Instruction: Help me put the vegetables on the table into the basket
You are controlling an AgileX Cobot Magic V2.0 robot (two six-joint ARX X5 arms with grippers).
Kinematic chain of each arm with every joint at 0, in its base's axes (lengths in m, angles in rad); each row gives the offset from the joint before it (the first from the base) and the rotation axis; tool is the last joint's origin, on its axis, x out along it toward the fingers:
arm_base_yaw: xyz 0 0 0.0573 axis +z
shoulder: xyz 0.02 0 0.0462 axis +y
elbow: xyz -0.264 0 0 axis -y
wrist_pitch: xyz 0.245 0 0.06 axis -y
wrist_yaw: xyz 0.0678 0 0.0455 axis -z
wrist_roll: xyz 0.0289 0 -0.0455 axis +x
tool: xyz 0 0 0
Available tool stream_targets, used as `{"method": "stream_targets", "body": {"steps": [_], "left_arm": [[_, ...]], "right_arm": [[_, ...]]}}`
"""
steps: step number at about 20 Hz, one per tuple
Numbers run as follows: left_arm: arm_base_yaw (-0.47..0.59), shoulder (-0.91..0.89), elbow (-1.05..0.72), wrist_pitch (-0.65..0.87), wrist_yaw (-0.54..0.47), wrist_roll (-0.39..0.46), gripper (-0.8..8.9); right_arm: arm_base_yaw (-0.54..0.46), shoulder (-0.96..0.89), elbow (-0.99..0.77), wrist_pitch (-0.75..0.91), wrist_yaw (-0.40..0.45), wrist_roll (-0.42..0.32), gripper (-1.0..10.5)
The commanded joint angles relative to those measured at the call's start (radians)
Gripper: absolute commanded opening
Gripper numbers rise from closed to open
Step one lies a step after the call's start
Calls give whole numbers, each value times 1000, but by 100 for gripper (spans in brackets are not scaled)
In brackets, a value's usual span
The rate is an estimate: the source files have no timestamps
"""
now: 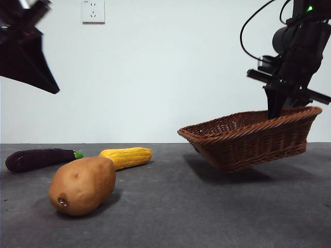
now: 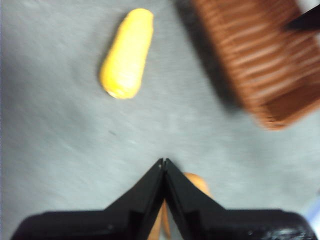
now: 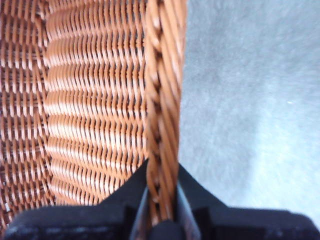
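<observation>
The brown wicker basket [image 1: 248,139] hangs tilted above the table [image 1: 207,217] at the right, held by its braided rim [image 3: 162,100] in my right gripper [image 3: 161,200], which is shut on it. A tan potato [image 1: 83,185] lies front left, the yellow corn cob [image 1: 126,156] behind it, and the purple eggplant [image 1: 39,158] at the far left. My left gripper [image 2: 163,162] is shut and empty, high above the table, with the corn cob [image 2: 126,55] and basket [image 2: 260,60] below it and the potato [image 2: 197,182] peeking out behind its jaws.
A white wall with a power socket [image 1: 93,11] stands behind the table. The left arm [image 1: 23,49] shows as a dark shape at the top left corner of the front view.
</observation>
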Motion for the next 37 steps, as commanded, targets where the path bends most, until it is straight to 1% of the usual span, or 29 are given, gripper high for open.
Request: {"method": "stream_targets", "body": {"steps": [1, 2, 3, 4, 7, 8, 12, 14, 18, 21, 23, 24, 26, 27, 28, 29, 30, 33, 35, 36, 37], "left_arm": [[-49, 97, 107, -29, -88, 115, 221], [-76, 144, 160, -38, -125, 152, 430], [-102, 191, 213, -53, -148, 179, 611], [-128, 242, 268, -75, -166, 199, 633], [-195, 396, 421, -124, -298, 259, 634], [-206, 444, 466, -143, -304, 274, 634], [-234, 616, 612, -158, -309, 286, 633], [-246, 687, 667, -166, -344, 288, 633], [-253, 762, 682, -166, -349, 283, 626], [-253, 798, 682, -164, -388, 281, 621], [-253, 815, 682, -169, -393, 276, 487], [-253, 822, 682, -175, -393, 276, 468], [-253, 840, 682, -180, -393, 276, 461], [-253, 844, 682, -175, -393, 274, 368], [-253, 844, 682, -161, -394, 266, 183], [-253, 844, 682, -151, -392, 258, 42], [-253, 844, 682, -144, -389, 248, -12], [-253, 831, 684, -146, -380, 228, -9], [-254, 795, 684, -172, -377, 211, -9], [-254, 774, 684, -186, -351, 179, -9], [-254, 753, 684, -196, -307, 142, -9]], "right_arm": [[-14, -45, 18, -30, -14, -21, -8], [-20, -64, 18, -43, -14, -24, -8], [-28, -83, 18, -60, -13, -27, -8], [-41, -102, 18, -82, -13, -39, -8], [-72, -164, 18, -136, -13, -53, -8], [-81, -189, 18, -146, -14, -60, -8], [-87, -312, 18, -190, 2, -79, -8], [-87, -369, 18, -193, 2, -84, -8], [-87, -446, 17, -257, 2, -95, -8], [-86, -480, 17, -288, 2, -99, -8], [-86, -494, 17, -290, 2, -100, -8], [-86, -494, 17, -290, 2, -99, -8], [-86, -494, 17, -290, 2, -99, -8], [-86, -494, 17, -290, 2, -99, -8], [-86, -494, 17, -290, 2, -99, -8], [-86, -494, 17, -290, 2, -99, -8], [-86, -494, 16, -290, 2, -99, -8], [-86, -493, 13, -282, 4, -98, -8], [-86, -491, 0, -262, 33, -81, -8], [-84, -484, -8, -255, 56, -59, -8], [-83, -472, -15, -256, 63, -48, -8]]}}
